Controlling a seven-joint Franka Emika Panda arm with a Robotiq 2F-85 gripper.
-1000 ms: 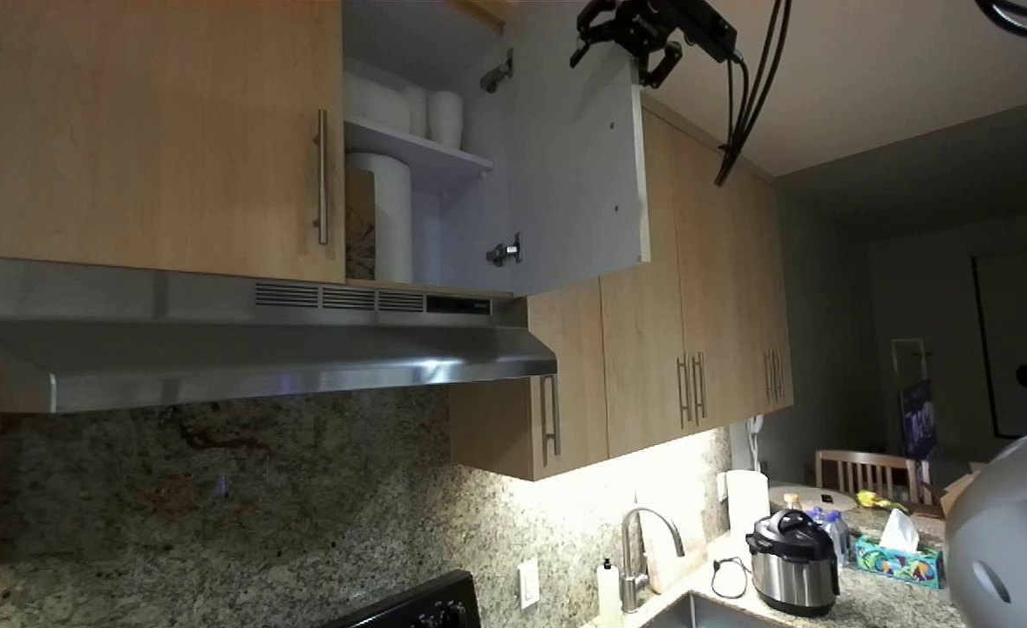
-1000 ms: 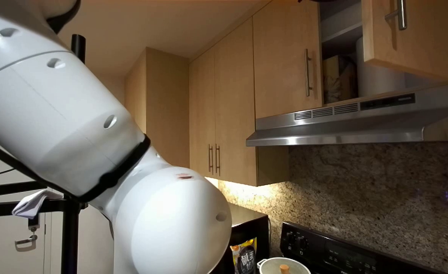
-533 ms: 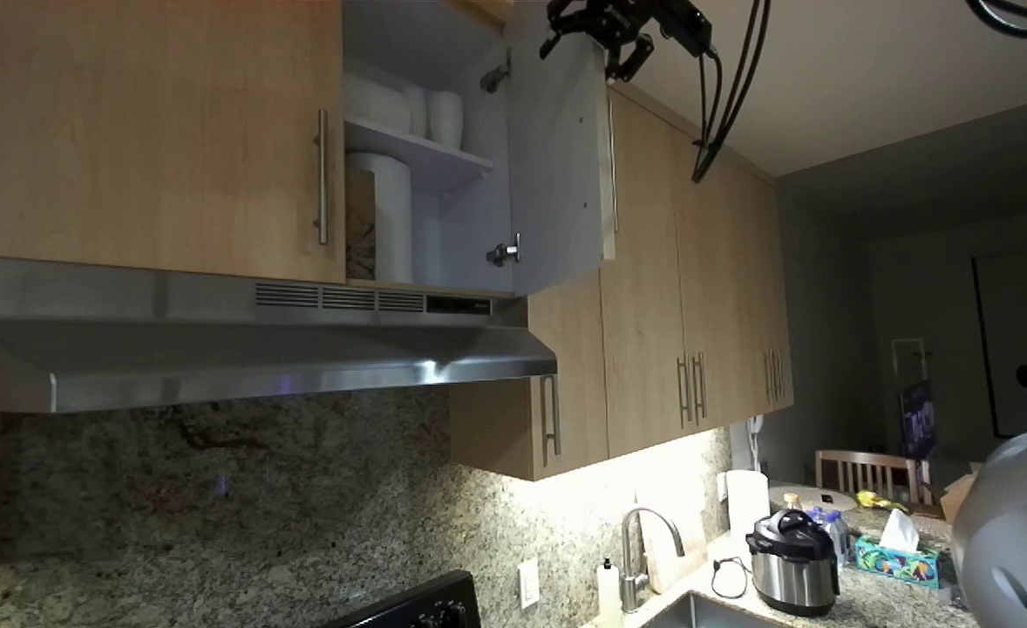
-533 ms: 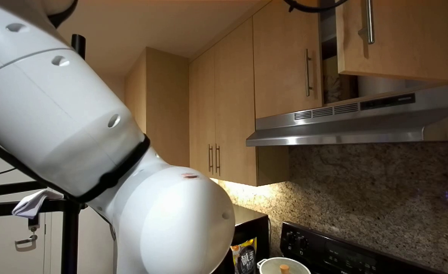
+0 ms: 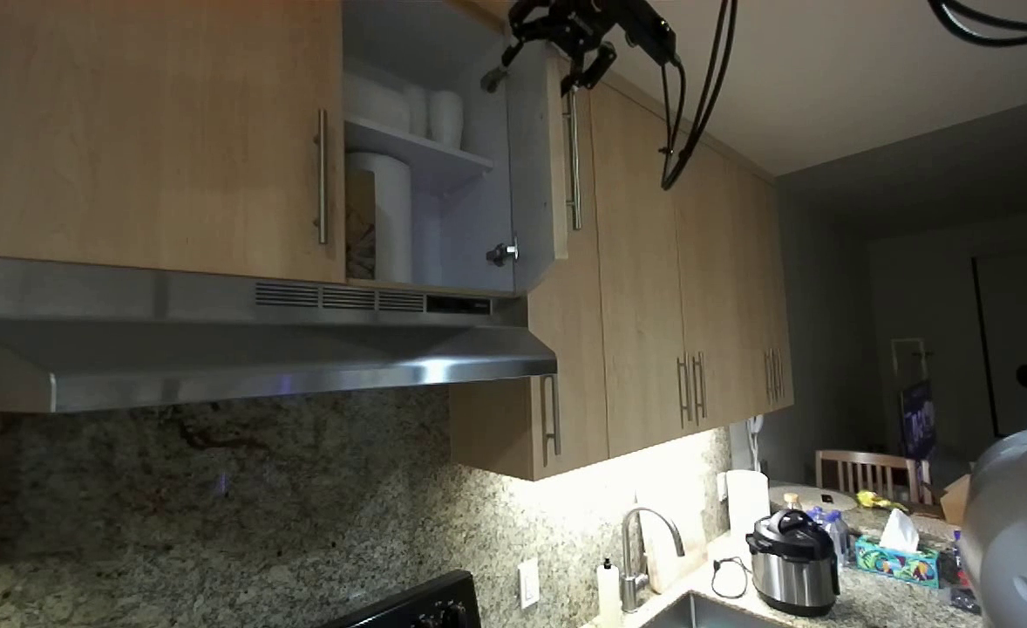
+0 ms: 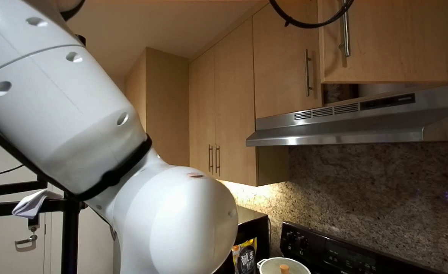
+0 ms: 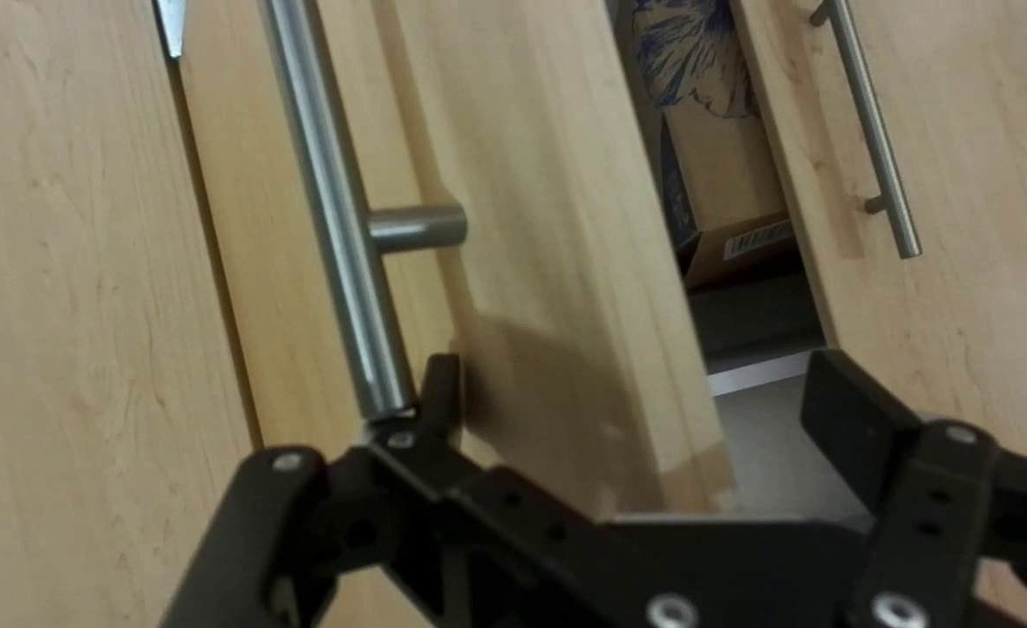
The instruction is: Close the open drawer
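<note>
Door of pale wood, flat with a white inner face, is being borne partly open by silver metal hinges above a stainless-steel range hood. Since no open drawer is being shown, the task is being read as applying to this door. The black two-fingered pincer is being held wide with nothing clamped, the door's free edge being straddled. One black fingertip is being positioned over the outer face beside the upper end of a silver metal bar handle; contact cannot be confirmed. The opposite fingertip is being held apart from that edge. This location is probably being used because better leverage is being offered farthest from the hinges. Clamping is presumably not being required for pushing. The inner fingertip could be trapped against the white-lined cabinet unless withdrawn.
</note>
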